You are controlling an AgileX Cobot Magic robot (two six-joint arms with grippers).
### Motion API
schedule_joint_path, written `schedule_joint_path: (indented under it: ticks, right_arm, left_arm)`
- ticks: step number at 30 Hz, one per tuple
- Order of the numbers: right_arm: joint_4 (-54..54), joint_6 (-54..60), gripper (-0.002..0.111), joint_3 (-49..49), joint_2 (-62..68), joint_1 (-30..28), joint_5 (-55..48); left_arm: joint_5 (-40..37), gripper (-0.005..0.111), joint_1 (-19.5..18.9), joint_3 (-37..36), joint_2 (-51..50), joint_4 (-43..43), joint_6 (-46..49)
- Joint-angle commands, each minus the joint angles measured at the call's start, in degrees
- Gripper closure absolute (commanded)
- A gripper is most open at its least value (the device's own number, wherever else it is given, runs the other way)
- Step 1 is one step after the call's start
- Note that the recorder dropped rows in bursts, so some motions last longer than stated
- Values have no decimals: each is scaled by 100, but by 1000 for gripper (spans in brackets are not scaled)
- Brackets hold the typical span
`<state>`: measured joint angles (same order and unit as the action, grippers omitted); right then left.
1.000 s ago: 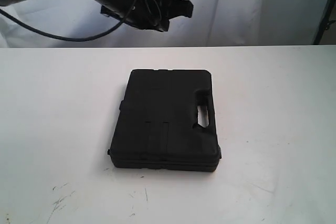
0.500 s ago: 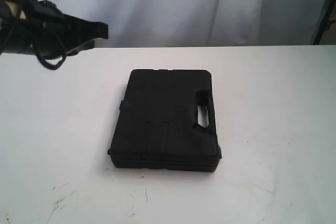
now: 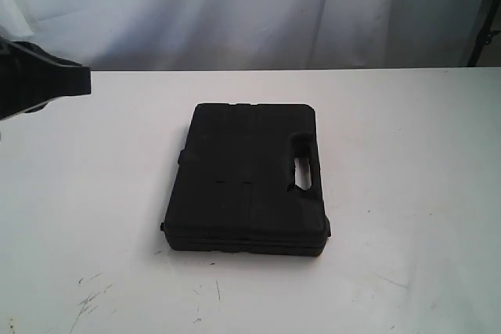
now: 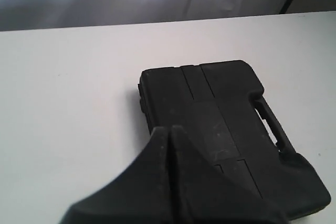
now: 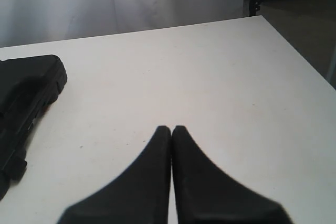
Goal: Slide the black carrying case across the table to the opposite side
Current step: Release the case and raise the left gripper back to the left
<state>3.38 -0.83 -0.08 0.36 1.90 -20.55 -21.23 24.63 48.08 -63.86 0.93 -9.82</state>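
Observation:
The flat matte black case [image 3: 246, 180] lies in the middle of the white table [image 3: 407, 131], its handle slot [image 3: 302, 168] toward the right. My left gripper [image 3: 82, 82] juts in at the far left edge of the exterior view, above the table and well apart from the case. In the left wrist view that gripper [image 4: 169, 130] is shut, empty, with the case [image 4: 220, 124] beyond its tips. My right gripper [image 5: 171, 128] is shut and empty over bare table, with a corner of the case [image 5: 26, 93] off to one side. The right arm does not show in the exterior view.
A white curtain [image 3: 258, 9] hangs behind the table's far edge. A dark stand leg [image 3: 484, 29] rises at the back right. Faint scuff marks [image 3: 90, 299] lie near the table's front left. The table's corner [image 5: 261, 18] and the dark floor [image 5: 304, 19] beyond it show in the right wrist view.
My left arm has swung from above the case's far side to the far left, now mostly out of the exterior view. The case has not moved.

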Motion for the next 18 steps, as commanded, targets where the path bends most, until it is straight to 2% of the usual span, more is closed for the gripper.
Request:
schedule_joint_path:
  ticks: [1, 7, 13, 18]
  right_arm:
    - [45, 3, 108, 8, -36, -18, 76]
    - [45, 3, 108, 8, -36, -18, 76]
    - [45, 3, 108, 8, -36, -18, 76]
    - [45, 3, 108, 8, -36, -18, 76]
  left_arm:
    - [30, 107, -7, -38, 54, -475, -11]
    - [-304, 107, -7, -47, 54, -514, 1]
    - [-537, 107, -7, -161, 110, -972, 1]
    - [-89, 107, -522, -832, 877, -890, -46]
